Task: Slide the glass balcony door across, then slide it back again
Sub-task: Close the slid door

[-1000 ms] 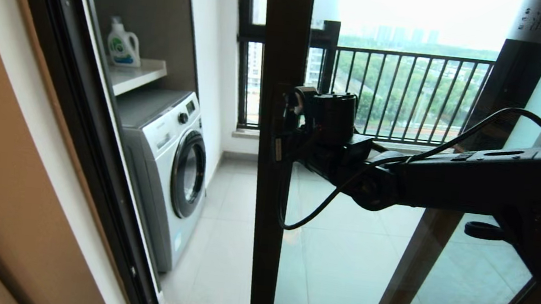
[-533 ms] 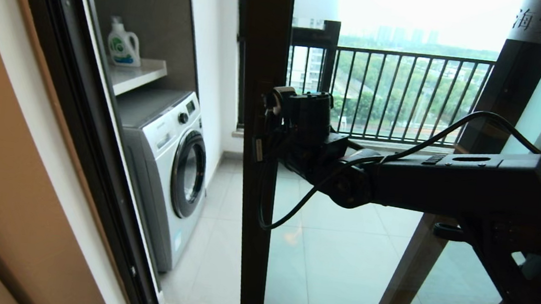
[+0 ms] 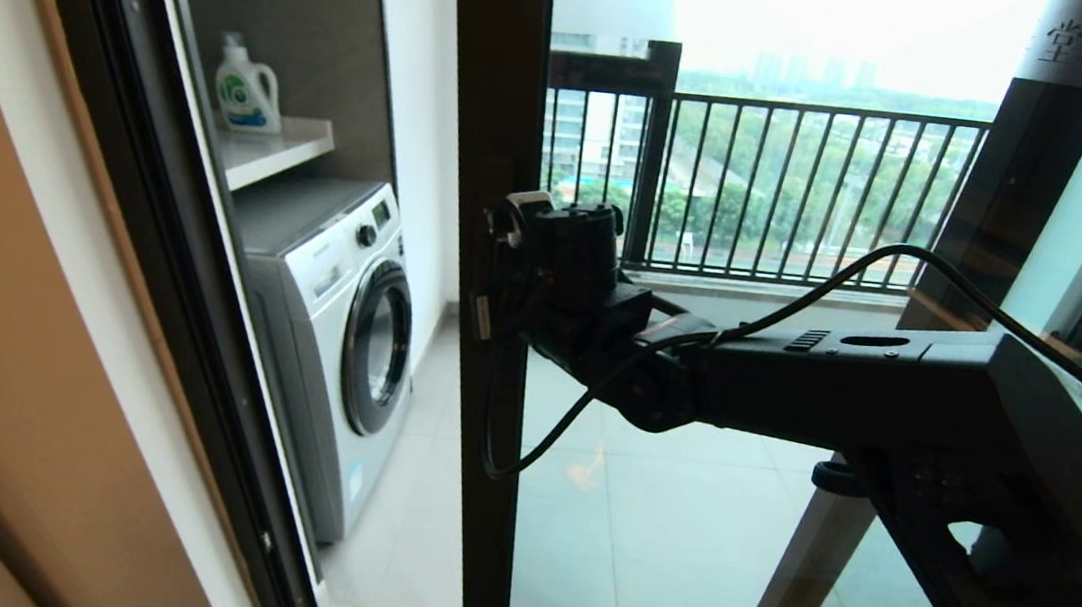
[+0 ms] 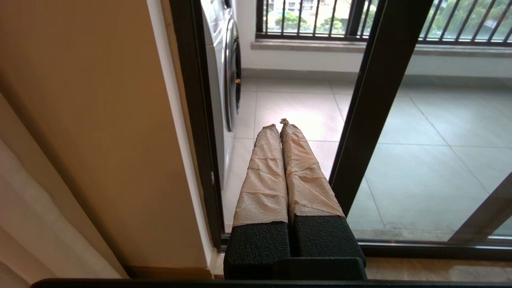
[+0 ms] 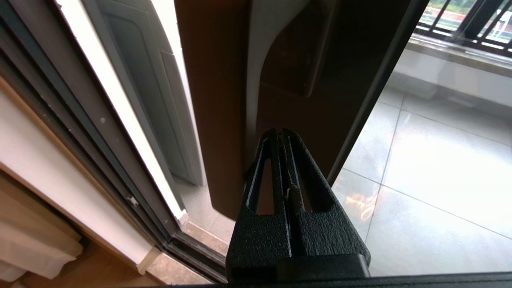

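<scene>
- Glass balcony door (image 3: 472, 337): the leading stile of its dark brown frame stands upright a little left of centre in the head view, running from 12 o'clock to 6 o'clock, with the clear pane extending toward 3 o'clock. A frosted strip bearing a Chinese character (image 3: 1061, 41) lies at about 1 o'clock.
- Opening: a gap remains between the stile and the outer door frame (image 3: 199, 308) toward 9 o'clock; the balcony floor tiles (image 3: 421, 492) show through it.
- Right gripper (image 3: 494, 268): it is at the door's stile at mid height, the arm reaching in from 4 o'clock. In the right wrist view the right gripper (image 5: 282, 134) has its two black fingers (image 5: 262, 168) pressed together, tips touching the brown frame face just below the recessed handle (image 5: 292, 60); nothing is clamped between them.
- Left gripper (image 4: 279, 125): seen in its wrist view only, well above the door sill, pointing into the gap; its tape-wrapped fingers (image 4: 264, 176) lie together and hold nothing. The door stile (image 4: 372, 108) passes just beside them.
- Washing machine (image 3: 347, 333): white, at 9 o'clock beyond the opening, below a shelf (image 3: 271, 149) carrying a detergent bottle (image 3: 247, 87).
- Black railing bars (image 3: 795, 184): at 1 o'clock, seen through the pane.
</scene>
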Controlling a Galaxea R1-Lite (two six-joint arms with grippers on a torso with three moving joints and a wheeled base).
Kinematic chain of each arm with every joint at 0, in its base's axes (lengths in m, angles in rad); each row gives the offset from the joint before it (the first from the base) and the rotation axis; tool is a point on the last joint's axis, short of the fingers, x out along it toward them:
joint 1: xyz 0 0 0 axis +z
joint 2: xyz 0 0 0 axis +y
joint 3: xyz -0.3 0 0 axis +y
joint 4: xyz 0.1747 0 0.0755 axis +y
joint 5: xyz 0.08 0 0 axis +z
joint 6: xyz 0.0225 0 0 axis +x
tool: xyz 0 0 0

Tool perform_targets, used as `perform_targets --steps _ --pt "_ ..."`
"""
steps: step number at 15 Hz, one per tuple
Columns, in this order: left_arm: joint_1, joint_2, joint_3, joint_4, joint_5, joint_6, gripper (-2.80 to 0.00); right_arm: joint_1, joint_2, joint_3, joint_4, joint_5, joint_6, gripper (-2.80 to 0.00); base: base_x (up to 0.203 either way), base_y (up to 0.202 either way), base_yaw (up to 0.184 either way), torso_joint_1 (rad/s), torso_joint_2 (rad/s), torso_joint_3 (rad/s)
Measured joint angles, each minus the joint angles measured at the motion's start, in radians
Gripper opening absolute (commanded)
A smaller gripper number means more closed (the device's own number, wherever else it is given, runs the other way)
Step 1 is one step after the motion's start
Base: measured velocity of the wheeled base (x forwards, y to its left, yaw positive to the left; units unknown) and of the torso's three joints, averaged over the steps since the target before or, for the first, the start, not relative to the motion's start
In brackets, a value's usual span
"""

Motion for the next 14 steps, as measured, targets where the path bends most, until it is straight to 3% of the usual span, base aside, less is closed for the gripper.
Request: perform_targets --steps 7,10,14 --pt "0.0 0.0 0.0 0.0 0.0 0.0 -2.8 0.012 -0.048 0.069 -0.005 -0.011 0.006 -2.8 0.0 0.0 0.0 0.0 0.0 0.0" --pt "0.0 0.0 0.0 0.0 0.0 0.0 -2.8 -0.003 -0.162 0.243 -0.014 -0.015 0.007 -2.8 0.0 0.0 0.0 0.0 0.0 0.0" --pt "0.0 0.0 0.0 0.0 0.0 0.0 -2.8 -0.045 -0.427 0.61 -0.093 -0.045 0.007 -2.8 0.0 0.0 0.0 0.0 0.0 0.0"
